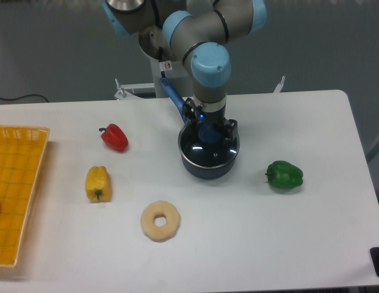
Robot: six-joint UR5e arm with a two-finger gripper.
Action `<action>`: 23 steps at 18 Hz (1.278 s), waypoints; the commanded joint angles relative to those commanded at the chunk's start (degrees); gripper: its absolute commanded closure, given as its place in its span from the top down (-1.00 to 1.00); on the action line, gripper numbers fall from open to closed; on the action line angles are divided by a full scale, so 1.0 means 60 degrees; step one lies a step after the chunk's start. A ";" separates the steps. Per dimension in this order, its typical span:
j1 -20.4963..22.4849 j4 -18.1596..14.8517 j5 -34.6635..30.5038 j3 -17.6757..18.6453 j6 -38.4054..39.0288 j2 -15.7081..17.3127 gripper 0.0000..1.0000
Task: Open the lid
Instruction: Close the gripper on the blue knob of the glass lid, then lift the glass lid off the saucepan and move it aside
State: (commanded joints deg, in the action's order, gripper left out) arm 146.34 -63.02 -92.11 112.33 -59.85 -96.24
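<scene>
At frame centre we see the lid [209, 148] seated on the dark blue saucepan [207, 166]. The gripper [208, 130] points straight down over the lid's blue knob [208, 133], one finger on each side; we cannot tell whether they grip it. A green pepper [284, 174] lies right of the saucepan.

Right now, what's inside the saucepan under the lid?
Cannot tell. The lid sits on the saucepan and its glass shows only dark reflections. The gripper over the blue knob covers the centre.
</scene>
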 joint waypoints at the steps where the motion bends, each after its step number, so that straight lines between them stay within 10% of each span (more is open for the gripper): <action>1: 0.0000 0.0000 0.0000 -0.0044 0.0000 0.0000 0.52; 7: 0.0000 -0.0073 -0.0015 -0.0206 0.0073 -0.0059 0.05; 23: 0.0103 -0.1289 0.0044 -0.1479 0.0073 -0.0073 0.03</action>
State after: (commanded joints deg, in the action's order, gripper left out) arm 146.95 -70.75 -91.85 103.45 -59.41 -96.68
